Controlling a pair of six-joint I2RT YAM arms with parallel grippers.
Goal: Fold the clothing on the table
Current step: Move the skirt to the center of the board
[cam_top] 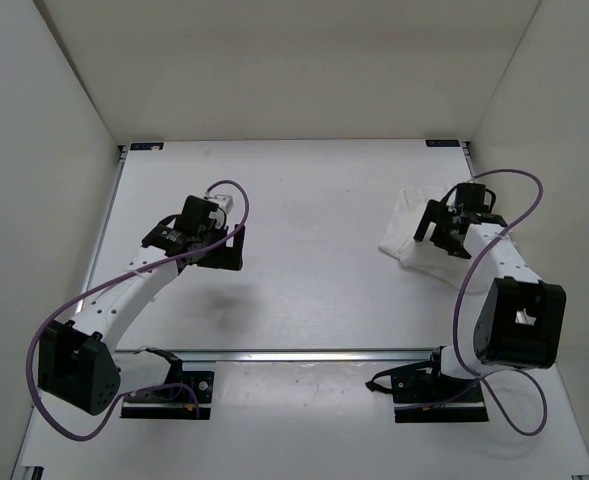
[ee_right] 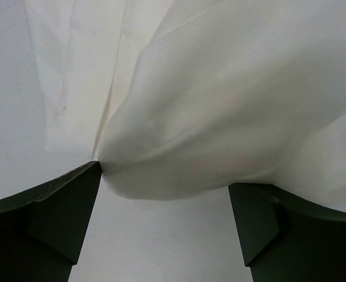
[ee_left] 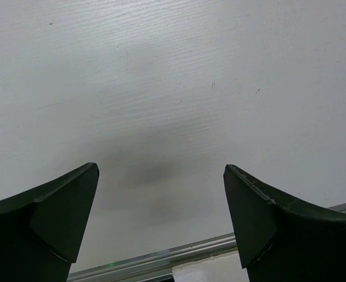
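The left gripper hangs over a bare part of the flat matte white table, left of centre. Its jaws stand wide apart with nothing between them. The metal rail at the table's front edge shows just below its fingertips in the left wrist view.

The small, creased white fabric clothing lies bunched at the far right of the table. The right gripper sits over it, released, jaws spread. A rounded fold of the fabric touches one fingertip.
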